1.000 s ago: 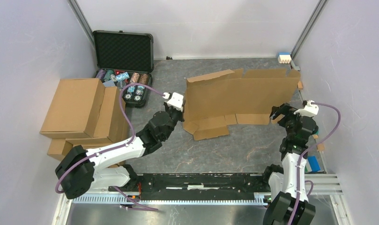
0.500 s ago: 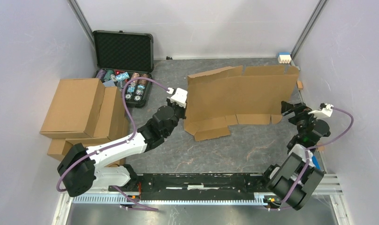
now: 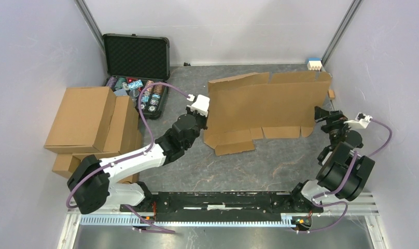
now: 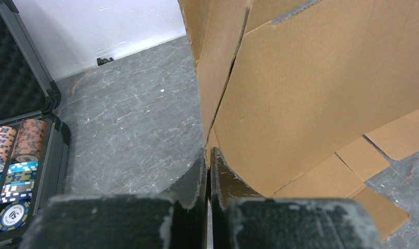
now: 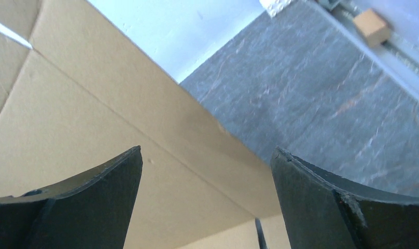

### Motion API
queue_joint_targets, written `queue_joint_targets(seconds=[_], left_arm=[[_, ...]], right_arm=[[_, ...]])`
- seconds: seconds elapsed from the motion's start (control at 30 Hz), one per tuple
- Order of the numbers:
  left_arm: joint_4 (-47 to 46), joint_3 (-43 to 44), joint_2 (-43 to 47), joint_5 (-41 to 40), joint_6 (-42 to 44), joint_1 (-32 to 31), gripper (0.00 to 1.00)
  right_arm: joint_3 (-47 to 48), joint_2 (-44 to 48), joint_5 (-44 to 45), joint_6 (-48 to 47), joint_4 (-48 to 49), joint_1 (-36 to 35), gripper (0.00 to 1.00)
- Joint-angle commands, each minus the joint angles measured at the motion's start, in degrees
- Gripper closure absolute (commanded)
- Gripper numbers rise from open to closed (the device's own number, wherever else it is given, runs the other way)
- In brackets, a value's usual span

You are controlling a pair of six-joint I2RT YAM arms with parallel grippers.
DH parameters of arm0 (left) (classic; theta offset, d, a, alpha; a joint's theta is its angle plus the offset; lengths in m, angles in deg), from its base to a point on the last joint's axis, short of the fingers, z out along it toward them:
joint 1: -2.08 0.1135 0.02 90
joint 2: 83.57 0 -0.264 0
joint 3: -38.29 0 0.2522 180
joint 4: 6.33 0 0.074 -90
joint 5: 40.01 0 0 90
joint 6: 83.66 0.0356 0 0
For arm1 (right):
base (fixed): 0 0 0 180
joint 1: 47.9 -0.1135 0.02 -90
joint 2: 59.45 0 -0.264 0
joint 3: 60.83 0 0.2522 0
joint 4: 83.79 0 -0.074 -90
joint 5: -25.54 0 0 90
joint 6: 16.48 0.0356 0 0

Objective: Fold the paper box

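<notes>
The paper box (image 3: 264,104) is a big brown die-cut cardboard sheet standing on edge mid-table, its lower flaps lying flat on the table toward me. My left gripper (image 3: 203,121) is at the sheet's lower left edge. In the left wrist view its fingers (image 4: 208,153) are shut, with the edge of the cardboard (image 4: 311,93) pinched between their tips. My right gripper (image 3: 320,113) hangs just off the sheet's right end, open. In the right wrist view the cardboard (image 5: 93,129) fills the space ahead of the wide-apart gripper (image 5: 207,149), and nothing lies between the fingers.
A black foam-lined case (image 3: 137,54) with poker chips (image 3: 145,96) lies open at the back left. Bulky brown cartons (image 3: 88,122) are piled at the left. A small white and blue object (image 3: 313,64) and a wooden block (image 3: 331,94) sit near the right wall.
My right arm has swung outward to the right, and its gripper has moved up beside the sheet's right end. My left gripper has crept slightly away from me, still holding the left edge.
</notes>
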Motion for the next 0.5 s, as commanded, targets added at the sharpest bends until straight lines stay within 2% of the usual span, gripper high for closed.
queue_joint_targets(seconds=[0.0, 0.1, 0.27, 0.47], left_arm=[[3.6, 1.9, -3.6, -0.8, 1.6, 0.7, 0.98], [3.9, 3.1, -5.6, -0.2, 1.2, 1.7, 0.98], [7.5, 7.0, -8.0, 4.6, -0.2, 5.3, 0.98], [9.4, 12.8, -10.5, 7.7, 6.8, 5.7, 0.98]], right_arm=[[6.2, -1.3, 4.7, -3.9, -0.1, -0.3, 0.02], [8.5, -3.3, 4.1, -4.9, -0.4, -0.6, 0.02], [13.1, -8.9, -2.2, -4.6, 0.5, -1.3, 0.02], [17.9, -15.9, -7.3, -5.6, -2.5, -1.5, 0.02]])
